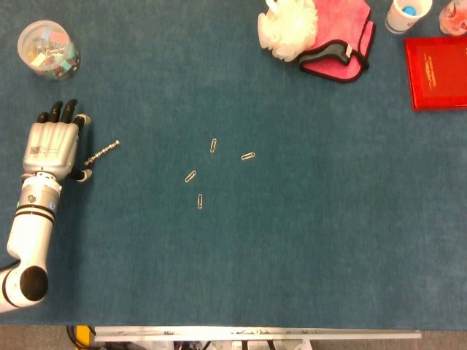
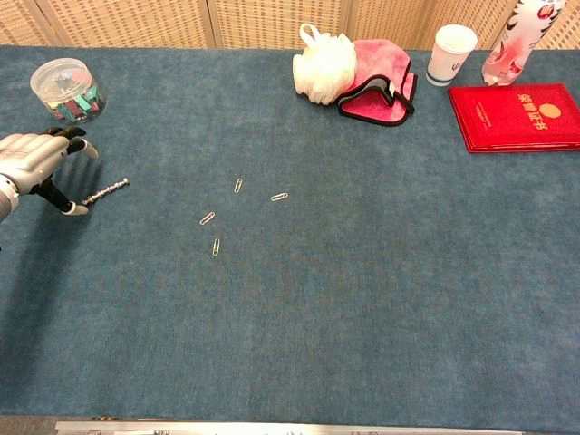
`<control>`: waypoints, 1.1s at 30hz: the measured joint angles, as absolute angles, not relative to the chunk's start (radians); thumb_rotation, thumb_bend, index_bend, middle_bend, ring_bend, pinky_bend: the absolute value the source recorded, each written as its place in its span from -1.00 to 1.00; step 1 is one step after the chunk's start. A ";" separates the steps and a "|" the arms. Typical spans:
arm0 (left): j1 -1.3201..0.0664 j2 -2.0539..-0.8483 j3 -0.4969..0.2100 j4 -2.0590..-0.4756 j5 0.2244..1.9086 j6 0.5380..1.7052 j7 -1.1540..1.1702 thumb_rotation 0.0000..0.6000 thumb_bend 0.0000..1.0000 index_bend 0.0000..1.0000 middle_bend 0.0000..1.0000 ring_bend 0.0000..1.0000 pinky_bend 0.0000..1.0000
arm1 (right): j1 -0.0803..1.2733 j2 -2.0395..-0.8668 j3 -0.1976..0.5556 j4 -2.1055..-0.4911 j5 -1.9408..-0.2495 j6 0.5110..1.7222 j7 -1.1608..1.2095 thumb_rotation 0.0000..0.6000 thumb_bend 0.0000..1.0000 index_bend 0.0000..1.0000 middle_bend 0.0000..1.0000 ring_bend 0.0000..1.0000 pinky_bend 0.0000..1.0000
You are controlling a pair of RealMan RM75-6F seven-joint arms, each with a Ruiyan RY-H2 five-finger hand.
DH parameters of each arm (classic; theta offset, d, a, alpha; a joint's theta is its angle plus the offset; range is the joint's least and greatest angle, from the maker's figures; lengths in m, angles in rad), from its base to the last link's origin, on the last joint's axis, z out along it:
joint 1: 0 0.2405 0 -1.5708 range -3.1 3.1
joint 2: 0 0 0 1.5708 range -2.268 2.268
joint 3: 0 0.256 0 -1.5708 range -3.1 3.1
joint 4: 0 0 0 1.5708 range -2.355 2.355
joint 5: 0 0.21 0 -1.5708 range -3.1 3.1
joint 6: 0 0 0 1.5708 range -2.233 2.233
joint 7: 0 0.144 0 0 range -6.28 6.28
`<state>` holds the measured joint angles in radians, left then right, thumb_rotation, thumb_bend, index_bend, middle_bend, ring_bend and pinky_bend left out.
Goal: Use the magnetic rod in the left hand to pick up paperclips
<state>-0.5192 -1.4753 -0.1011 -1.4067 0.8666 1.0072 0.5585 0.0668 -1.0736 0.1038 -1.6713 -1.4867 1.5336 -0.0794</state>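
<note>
The thin metal magnetic rod lies flat on the blue cloth at the left. My left hand hovers just left of it, palm down, fingers spread, thumb tip close to the rod's near end; it holds nothing. Several paperclips lie loose at mid-table, among them one at the top, one to the right and one at the bottom. My right hand shows in neither view.
A clear jar of coloured clips stands behind the left hand. At the far edge lie a white sponge ball, a pink cloth, a paper cup, a bottle and a red booklet.
</note>
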 measured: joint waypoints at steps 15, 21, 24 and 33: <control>-0.544 -1.509 -0.100 -1.337 0.814 0.993 0.593 1.00 -0.81 -0.58 -0.88 -0.95 -0.70 | 0.065 -1.073 0.102 -1.674 -1.489 1.536 -0.083 1.00 -0.60 -0.57 -0.63 -0.77 -0.34; -0.550 -1.520 -0.103 -1.317 0.811 1.002 0.597 1.00 -0.81 -0.58 -0.88 -0.95 -0.70 | 0.066 -1.075 0.101 -1.673 -1.491 1.534 -0.084 1.00 -0.60 -0.57 -0.63 -0.77 -0.34; -0.554 -1.529 -0.106 -1.300 0.809 1.006 0.601 1.00 -0.81 -0.58 -0.88 -0.95 -0.70 | 0.065 -1.075 0.101 -1.674 -1.492 1.536 -0.084 1.00 -0.60 -0.58 -0.63 -0.77 -0.34; -0.572 -1.553 -0.121 -1.235 0.785 0.993 0.615 1.00 -0.81 -0.58 -0.88 -0.95 -0.70 | 0.062 -1.071 0.102 -1.678 -1.497 1.544 -0.082 1.00 -0.60 -0.57 -0.63 -0.77 -0.34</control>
<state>-0.5716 -1.5527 -0.1210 -1.2345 0.7851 0.9930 0.6152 0.0620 -1.0708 0.1016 -1.6778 -1.4975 1.5444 -0.0815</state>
